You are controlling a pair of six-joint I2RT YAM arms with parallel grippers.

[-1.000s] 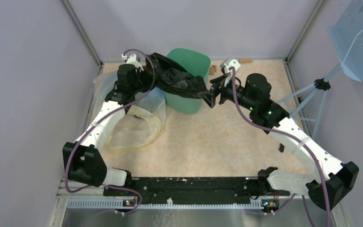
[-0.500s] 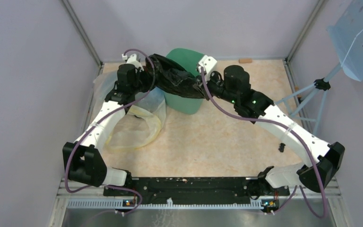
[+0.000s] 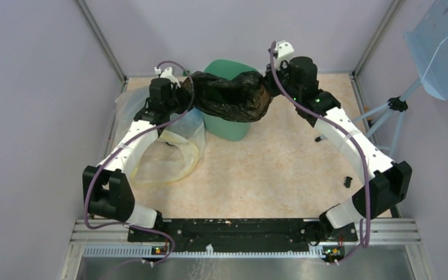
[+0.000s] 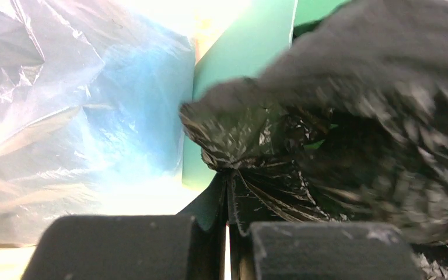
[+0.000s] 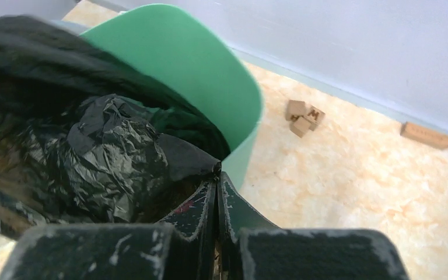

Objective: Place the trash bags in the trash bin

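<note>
A crinkly black trash bag [image 3: 230, 96] hangs stretched between both grippers, above the mouth of the mint-green trash bin [image 3: 226, 125]. My left gripper [image 3: 185, 96] is shut on the bag's gathered left end; in the left wrist view the plastic [image 4: 326, 116] bunches right at the closed fingertips [image 4: 228, 175], with the bin wall [image 4: 239, 64] behind. My right gripper [image 3: 268, 87] is shut on the bag's right edge. In the right wrist view the bag [image 5: 93, 146] fills the bin's opening, and the rim [image 5: 198, 64] curves past the pinched tips [image 5: 217, 175].
A large clear bag with blue and yellow contents [image 3: 169, 146] lies left of the bin, under the left arm. Small wooden blocks [image 5: 303, 116] sit by the back wall. A pale blue perforated panel on a stand [image 3: 443, 46] is at the right. Walls close in the table.
The right gripper moved in from the bin's right, closed on the bag's right end and drew it back. The bag now hangs wider over the bin.
</note>
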